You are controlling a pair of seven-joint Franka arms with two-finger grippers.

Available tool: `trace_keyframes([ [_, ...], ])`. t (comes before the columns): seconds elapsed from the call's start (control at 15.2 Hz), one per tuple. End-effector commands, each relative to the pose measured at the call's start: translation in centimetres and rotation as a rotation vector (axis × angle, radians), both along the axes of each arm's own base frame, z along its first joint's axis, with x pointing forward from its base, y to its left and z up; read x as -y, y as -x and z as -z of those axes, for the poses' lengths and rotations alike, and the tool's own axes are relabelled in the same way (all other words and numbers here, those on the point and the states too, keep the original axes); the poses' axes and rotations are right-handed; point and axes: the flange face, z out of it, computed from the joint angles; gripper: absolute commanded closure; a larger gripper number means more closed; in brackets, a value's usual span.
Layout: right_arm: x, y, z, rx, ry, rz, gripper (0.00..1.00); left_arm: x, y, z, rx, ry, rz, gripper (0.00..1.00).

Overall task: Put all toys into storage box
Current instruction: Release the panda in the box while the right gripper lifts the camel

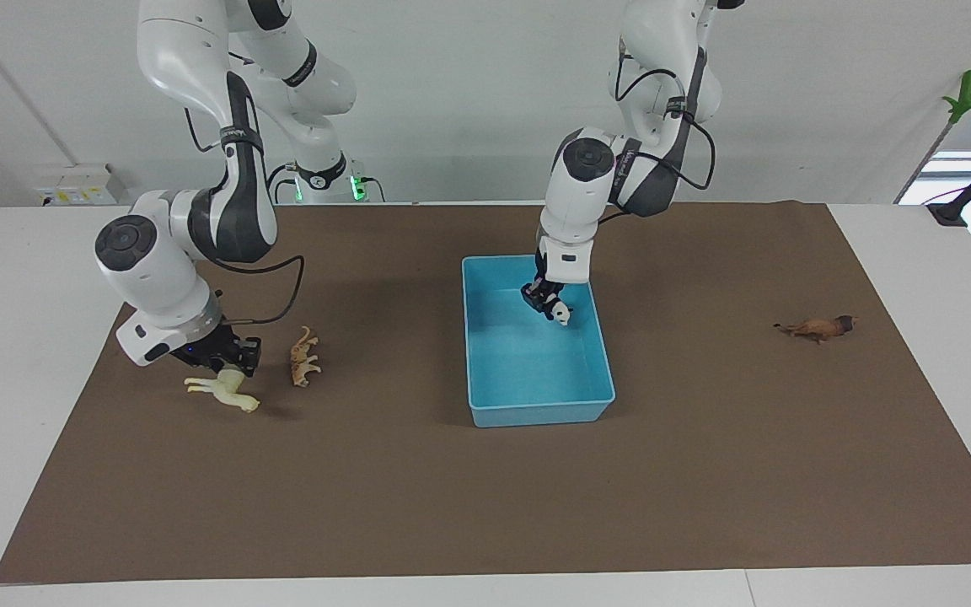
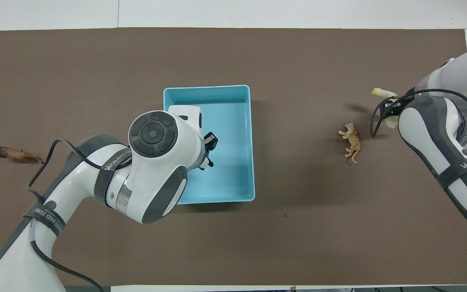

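Note:
The light blue storage box [image 1: 536, 413] [image 2: 250, 142] stands mid-table on the brown mat. My left gripper [image 1: 546, 302] [image 2: 209, 148] reaches down into it, shut on the black-and-white panda [image 1: 561, 314] [image 2: 206, 164], over the box floor at the end nearer to the robots. My right gripper [image 1: 228, 367] is shut on the cream-yellow horse [image 1: 224, 390] [image 2: 382, 93], low over the mat toward the right arm's end; its arm hides most of the horse from overhead. The tan spotted cat [image 1: 304, 358] [image 2: 352, 142] lies beside it. The brown lion [image 1: 818, 327] [image 2: 14, 154] lies toward the left arm's end.
The brown mat [image 1: 485, 506] covers most of the white table [image 1: 30, 337]. A black clamp stand [image 1: 953, 211] sits at the table corner by the left arm's end. The box floor holds nothing besides the panda over it.

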Motion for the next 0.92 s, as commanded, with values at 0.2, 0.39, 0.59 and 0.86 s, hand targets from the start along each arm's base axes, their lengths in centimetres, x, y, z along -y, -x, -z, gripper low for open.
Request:
trace_keyframes([
  [0.2, -2.0, -1.6, -4.9, 0.0, 0.008, 0.028, 1.0, -0.7, 1.1, -0.6, 0.01, 0.017, -0.004, 0.0],
  [0.39, -4.4, -2.0, -6.6, 0.002, 0.011, 0.051, 1.0, -0.6, 1.0, -0.8, 0.007, 0.016, -0.006, 0.0],
  [0.59, -5.7, -2.1, -7.5, 0.014, 0.002, 0.069, 1.0, -0.9, 0.5, -1.6, -0.015, -0.006, -0.006, 0.0],
  [0.86, -11.4, -2.2, -10.7, 0.008, 0.001, 0.146, 1.0, -9.1, -3.9, -6.7, -0.015, -0.112, -0.017, 0.0],
])
